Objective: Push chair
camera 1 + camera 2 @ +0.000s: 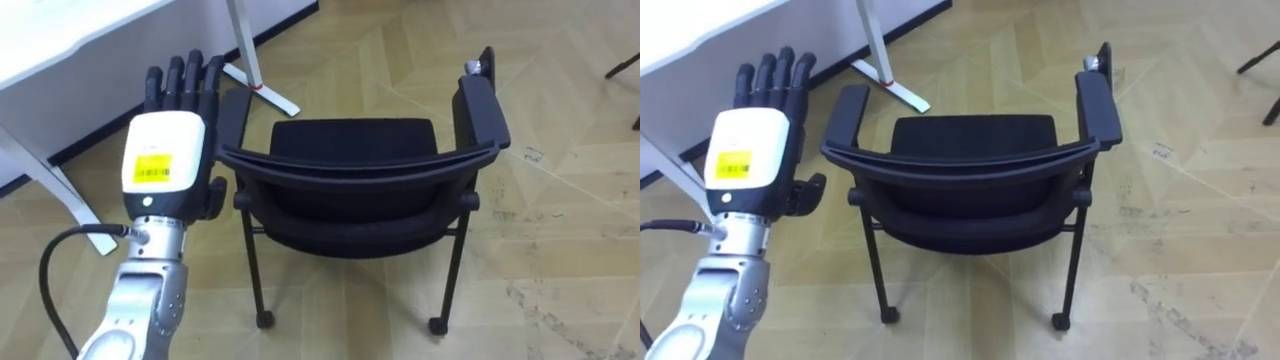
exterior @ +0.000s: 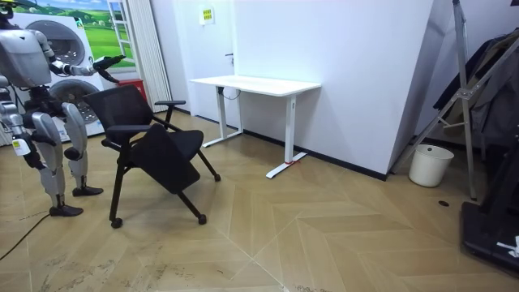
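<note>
A black chair point(image 1: 360, 165) with armrests and castors stands on the wooden floor right in front of me, its curved backrest nearest to me. My left hand point(image 1: 165, 150) is raised beside the chair's left armrest point(image 1: 228, 118), back towards me and fingers straight, apart from the backrest. In the room view I stand behind the chair point(image 2: 150, 138), left arm stretched over its back. My right hand point(image 2: 19, 146) hangs at my side there.
A white desk point(image 2: 255, 83) stands by the wall beyond the chair; its leg and foot point(image 1: 258, 85) are close to the chair's left front. A white bin point(image 2: 430, 165) and a metal rack stand far on the room view's right. Open floor lies right of the chair.
</note>
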You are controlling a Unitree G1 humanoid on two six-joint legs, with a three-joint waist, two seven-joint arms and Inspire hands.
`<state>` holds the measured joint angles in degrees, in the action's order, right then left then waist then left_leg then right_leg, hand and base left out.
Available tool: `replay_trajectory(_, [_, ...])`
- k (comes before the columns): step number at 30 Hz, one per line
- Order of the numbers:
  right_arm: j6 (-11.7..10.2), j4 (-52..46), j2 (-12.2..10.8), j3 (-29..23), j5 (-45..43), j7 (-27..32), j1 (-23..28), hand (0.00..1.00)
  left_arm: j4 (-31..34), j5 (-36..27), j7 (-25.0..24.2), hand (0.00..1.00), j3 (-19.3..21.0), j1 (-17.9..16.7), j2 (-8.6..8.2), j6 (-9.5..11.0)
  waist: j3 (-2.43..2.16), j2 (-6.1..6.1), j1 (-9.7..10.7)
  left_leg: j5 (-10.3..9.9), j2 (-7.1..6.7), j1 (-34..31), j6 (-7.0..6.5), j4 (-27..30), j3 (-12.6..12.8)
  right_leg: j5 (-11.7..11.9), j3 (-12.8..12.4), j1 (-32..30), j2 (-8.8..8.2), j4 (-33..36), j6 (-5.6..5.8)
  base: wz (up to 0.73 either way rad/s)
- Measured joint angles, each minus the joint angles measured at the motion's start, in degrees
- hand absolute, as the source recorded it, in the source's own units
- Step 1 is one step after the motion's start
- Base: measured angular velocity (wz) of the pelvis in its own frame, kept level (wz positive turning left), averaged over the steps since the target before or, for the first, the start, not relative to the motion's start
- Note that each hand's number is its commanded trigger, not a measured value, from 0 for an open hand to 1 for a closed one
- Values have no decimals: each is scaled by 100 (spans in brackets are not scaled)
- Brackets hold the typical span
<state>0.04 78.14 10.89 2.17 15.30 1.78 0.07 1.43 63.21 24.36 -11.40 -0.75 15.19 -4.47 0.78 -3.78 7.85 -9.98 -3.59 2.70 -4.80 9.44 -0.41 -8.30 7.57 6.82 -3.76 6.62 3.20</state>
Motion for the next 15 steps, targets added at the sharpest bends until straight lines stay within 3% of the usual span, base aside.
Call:
replay_trajectory(8, [-16, -2, 11, 66, 41, -2, -7, 0, 2, -3, -2, 0, -221, 56, 23, 89, -4, -6, 31, -1, 0, -10, 0, -4, 15, 1, -31, -17, 4, 2, -2, 0])
replay_trajectory(12, [-23, -13, 22, 116, 35, -1, -16, 0, 1, -1, -4, 0, -475, 57, 210, 109, -7, -10, 86, -1, 1, -20, 0, -8, 28, 1, -49, -25, 6, 4, -2, 0])
replay_trajectory(15, [-40, -48, 27, 214, 38, 0, -11, 0, 1, 4, -44, 0, -739, 59, 247, 27, -12, -16, 151, -1, -3, -34, 0, -9, 38, 1, -95, -39, 6, 5, -2, -1])
